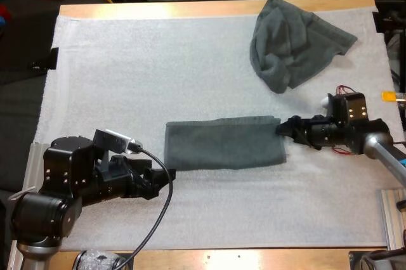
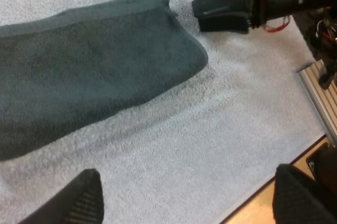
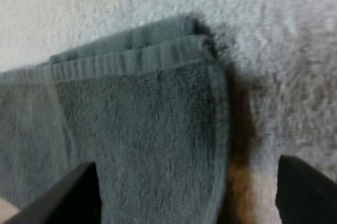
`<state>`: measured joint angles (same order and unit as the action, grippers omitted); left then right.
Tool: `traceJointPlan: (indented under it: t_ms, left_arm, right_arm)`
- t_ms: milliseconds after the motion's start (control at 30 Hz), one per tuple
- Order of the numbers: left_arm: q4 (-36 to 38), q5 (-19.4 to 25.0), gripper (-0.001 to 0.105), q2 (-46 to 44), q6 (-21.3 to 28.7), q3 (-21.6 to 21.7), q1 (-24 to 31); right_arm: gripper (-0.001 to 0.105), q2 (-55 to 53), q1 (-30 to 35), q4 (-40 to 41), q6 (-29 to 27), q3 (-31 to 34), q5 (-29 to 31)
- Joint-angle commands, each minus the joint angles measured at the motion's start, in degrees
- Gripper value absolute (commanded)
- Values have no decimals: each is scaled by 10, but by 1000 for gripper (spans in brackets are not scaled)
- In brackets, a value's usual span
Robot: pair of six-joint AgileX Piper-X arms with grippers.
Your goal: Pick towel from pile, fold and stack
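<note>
A dark grey-green towel [image 1: 222,142] lies folded into a long strip across the middle of the mat. A second, crumpled towel [image 1: 295,42] sits at the far right. My left gripper [image 1: 166,177] hangs high just off the strip's near left corner; its fingers [image 2: 79,197] stand wide apart with bare mat between them, and the strip [image 2: 89,71] lies ahead of them. My right gripper [image 1: 282,127] is at the strip's right end, by the far corner. Its fingers [image 3: 305,187] are spread open over the layered towel corner [image 3: 158,108], gripping nothing.
The white mat [image 1: 127,67] covers the wooden table [image 1: 190,7]. A metal rail [image 2: 318,92] runs along the mat's right side near the table edge. The right gripper [image 2: 221,8] appears past the strip's end in the left wrist view.
</note>
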<state>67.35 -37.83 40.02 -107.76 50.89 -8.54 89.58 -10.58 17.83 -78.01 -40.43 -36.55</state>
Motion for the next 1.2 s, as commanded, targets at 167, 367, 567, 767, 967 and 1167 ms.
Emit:
traceJointPlan:
  t_ms: [167, 367, 567, 767, 967, 1167]
  left_arm:
    - [15, -5, 65, -1, 3, 3, 1]
    - [15, -5, 65, -1, 3, 3, 1]
    - [15, -5, 65, -1, 3, 3, 1]
    - [15, -5, 65, -1, 3, 3, 1]
    - [16, -5, 65, -1, 3, 3, 1]
    - [16, -5, 65, -1, 3, 3, 1]
  right_arm:
    - [67, 28, 3, -11, -5, -7, -17]
    - [67, 42, -4, -7, 3, -7, -37]
    - [67, 42, -41, -4, 15, -7, -36]
    - [67, 49, -76, -9, 46, -7, -27]
    - [67, 78, -100, -9, 63, -7, -38]
    - [36, 79, -103, -9, 70, -7, -21]
